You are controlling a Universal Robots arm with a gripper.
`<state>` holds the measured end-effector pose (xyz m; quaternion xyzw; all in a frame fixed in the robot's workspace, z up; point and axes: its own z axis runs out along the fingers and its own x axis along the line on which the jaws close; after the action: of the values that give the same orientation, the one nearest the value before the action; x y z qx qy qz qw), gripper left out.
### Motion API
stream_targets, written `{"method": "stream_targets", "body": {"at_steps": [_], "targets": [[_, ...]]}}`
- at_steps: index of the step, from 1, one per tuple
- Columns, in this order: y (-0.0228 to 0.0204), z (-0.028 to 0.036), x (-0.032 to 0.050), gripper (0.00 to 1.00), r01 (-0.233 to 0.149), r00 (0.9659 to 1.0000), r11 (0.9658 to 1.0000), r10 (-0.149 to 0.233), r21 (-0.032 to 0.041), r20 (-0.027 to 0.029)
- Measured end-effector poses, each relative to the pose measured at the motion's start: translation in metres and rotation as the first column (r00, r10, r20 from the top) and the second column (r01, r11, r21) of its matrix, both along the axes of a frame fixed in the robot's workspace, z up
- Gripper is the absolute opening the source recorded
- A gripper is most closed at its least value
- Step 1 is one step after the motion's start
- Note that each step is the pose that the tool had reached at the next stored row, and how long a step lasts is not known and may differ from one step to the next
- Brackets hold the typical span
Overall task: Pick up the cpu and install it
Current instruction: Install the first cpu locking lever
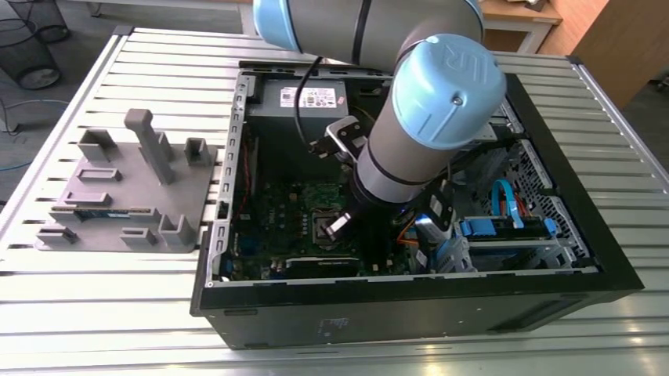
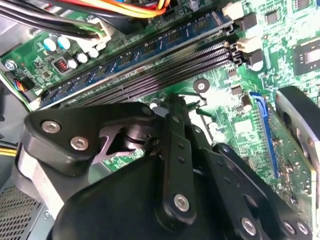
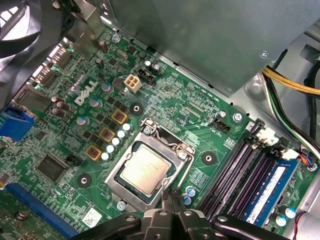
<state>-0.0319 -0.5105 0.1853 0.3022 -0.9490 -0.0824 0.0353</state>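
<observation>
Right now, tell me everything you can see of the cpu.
The cpu is a small flat square chip with a dull silver metal top. It lies level on the green motherboard, ringed at its edges by the socket's silver metal frame. The pincer is just off one corner; contact cannot be judged.

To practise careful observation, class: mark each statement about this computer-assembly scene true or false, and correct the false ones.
1. The cpu lies in the socket on the motherboard. True.
2. The gripper hangs outside the computer case. False: it reaches down inside the case, near the cpu.
3. A grey fixture tray lies on the table, at the exterior view's left of the case. True.
4. Every memory slot is empty. False: a memory stick sits in one slot.
</observation>
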Motion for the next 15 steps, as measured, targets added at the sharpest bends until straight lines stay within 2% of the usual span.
{"method": "stream_targets", "body": {"at_steps": [6,13,15], "targets": [[0.0001,0.003,-0.0009,0.11,0.0,1.0,1.0,0.0,0.0015,0.0023],[0.0,0.0159,-0.0009,0.11,0.0,1.0,1.0,0.0,0.0008,0.0025],[0.0001,0.0176,-0.0009,0.11,0.0,1.0,1.0,0.0,0.0007,0.0024]]}}
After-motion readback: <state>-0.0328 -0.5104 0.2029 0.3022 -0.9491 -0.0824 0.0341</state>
